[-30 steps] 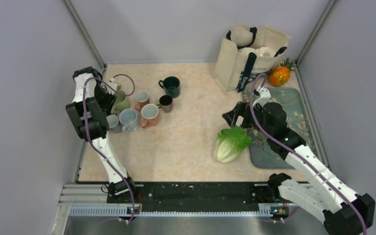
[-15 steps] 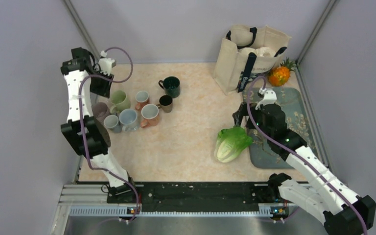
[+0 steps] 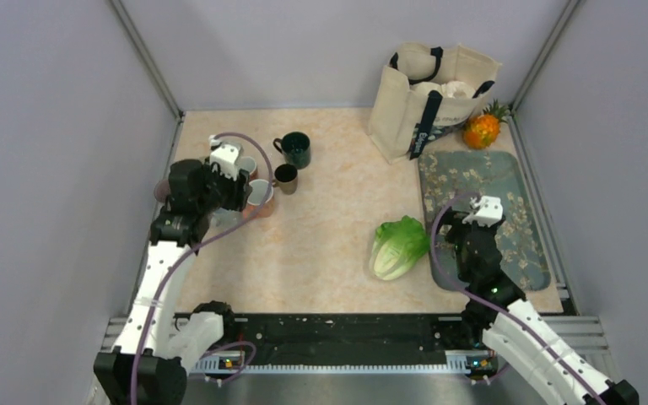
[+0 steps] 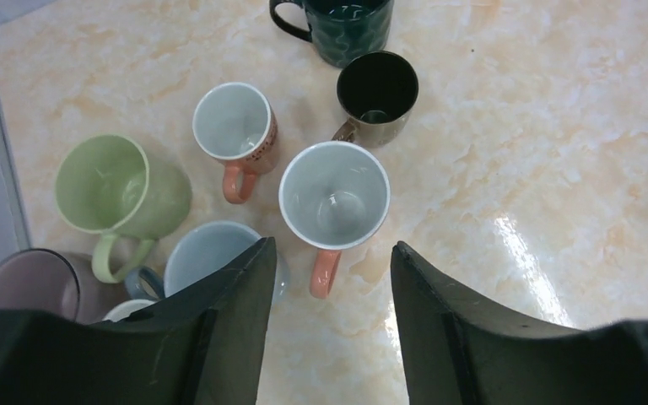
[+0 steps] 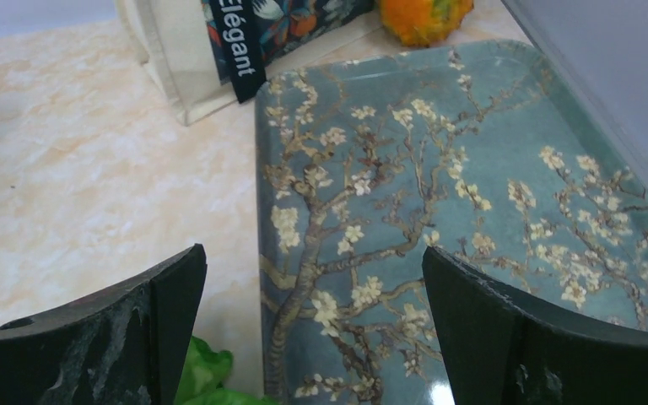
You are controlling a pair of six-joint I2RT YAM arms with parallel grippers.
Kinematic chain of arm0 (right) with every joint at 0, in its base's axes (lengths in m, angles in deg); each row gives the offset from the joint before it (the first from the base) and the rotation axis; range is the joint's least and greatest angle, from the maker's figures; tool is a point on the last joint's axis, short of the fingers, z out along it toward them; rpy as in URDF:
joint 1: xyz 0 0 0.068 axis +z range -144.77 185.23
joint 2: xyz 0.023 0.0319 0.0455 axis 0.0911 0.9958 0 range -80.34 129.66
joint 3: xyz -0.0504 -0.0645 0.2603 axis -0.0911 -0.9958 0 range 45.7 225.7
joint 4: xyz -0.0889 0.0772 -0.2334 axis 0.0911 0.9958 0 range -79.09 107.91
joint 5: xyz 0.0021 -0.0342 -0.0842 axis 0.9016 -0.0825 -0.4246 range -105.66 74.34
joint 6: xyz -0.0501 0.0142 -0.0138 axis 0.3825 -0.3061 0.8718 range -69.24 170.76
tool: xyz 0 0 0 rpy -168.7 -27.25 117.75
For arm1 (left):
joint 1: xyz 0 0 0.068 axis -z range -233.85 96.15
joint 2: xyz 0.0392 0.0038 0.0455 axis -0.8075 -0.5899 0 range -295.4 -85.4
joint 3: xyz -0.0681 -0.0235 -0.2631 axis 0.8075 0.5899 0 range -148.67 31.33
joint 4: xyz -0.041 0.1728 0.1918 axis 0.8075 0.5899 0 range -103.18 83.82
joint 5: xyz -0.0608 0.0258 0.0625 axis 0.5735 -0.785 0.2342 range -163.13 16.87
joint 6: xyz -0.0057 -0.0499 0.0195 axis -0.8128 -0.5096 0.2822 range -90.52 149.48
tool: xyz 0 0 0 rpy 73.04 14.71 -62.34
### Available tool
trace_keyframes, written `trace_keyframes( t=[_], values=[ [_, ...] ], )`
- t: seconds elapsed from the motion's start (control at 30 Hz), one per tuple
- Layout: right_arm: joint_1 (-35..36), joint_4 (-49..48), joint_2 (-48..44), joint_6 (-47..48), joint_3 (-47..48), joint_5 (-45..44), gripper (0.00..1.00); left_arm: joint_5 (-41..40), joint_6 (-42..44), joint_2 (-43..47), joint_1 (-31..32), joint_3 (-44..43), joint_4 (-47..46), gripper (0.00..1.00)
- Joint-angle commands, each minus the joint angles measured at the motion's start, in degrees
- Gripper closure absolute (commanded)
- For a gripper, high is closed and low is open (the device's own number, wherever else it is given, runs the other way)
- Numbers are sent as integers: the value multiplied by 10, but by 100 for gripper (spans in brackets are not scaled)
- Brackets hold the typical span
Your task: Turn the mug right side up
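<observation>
Several mugs stand grouped at the left of the table, all with mouths up in the left wrist view: a dark green one [image 4: 346,25], a small dark one [image 4: 377,89], a speckled orange one [image 4: 234,126], an orange-handled one [image 4: 335,196], a light green one [image 4: 118,190], a blue-grey one [image 4: 207,253] and a purple one [image 4: 29,283]. I see no upturned mug. My left gripper [image 4: 331,249] is open and empty above the group [image 3: 232,192]. My right gripper [image 5: 312,251] is open and empty over the tray's left edge [image 3: 464,239].
A blue floral tray [image 3: 515,181] lies at the right, with a green lettuce [image 3: 398,245] beside its left edge. A canvas tote bag [image 3: 430,89] and a pineapple [image 3: 483,128] stand at the back right. Grey walls close in both sides.
My left arm has swung up from low at the far left to hover over the mugs. My right arm has moved down and to the right, away from the lettuce.
</observation>
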State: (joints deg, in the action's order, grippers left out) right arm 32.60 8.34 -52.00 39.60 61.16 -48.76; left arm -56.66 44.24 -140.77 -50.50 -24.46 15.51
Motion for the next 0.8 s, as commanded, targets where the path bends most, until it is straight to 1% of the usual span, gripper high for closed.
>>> trace_keyframes(
  t=[0.0, 0.07, 0.1, 0.17, 0.2, 0.27, 0.33, 0.47, 0.53, 0.7, 0.73, 0.77],
  values=[
    [5, -175, -48, 43, -88, -42, 3, -76, -112, 55, -1, 125, -223, 40],
    [6, -158, -70, 43, -100, -50, 3, -116, -127, 104, -1, 201, -292, 38],
    [6, -139, -87, 38, -98, -51, 3, -151, -130, 122, -1, 232, -329, 36],
    [6, -130, -115, 40, -106, -56, 3, -211, -133, 138, -1, 281, -369, 31],
    [6, -129, -129, 43, -111, -59, 3, -228, -133, 142, -1, 306, -392, 28],
    [6, -127, -150, 46, -120, -69, 3, -231, -128, 153, -1, 369, -449, 25],
    [6, -128, -165, 54, -131, -78, 3, -235, -134, 164, -1, 413, -512, 23],
    [6, -131, -172, 60, -138, -78, 3, -229, -133, 184, -2, 441, -523, 17],
    [6, -134, -170, 64, -139, -71, 3, -217, -129, 186, -2, 452, -529, 16],
    [6, -135, -166, 63, -138, -72, 3, -219, -120, 183, -2, 458, -541, 16],
    [6, -134, -166, 63, -137, -71, 3, -222, -120, 184, -2, 458, -543, 16],
    [6, -134, -166, 63, -138, -71, 3, -231, -127, 184, -2, 457, -540, 13]
  ],
)
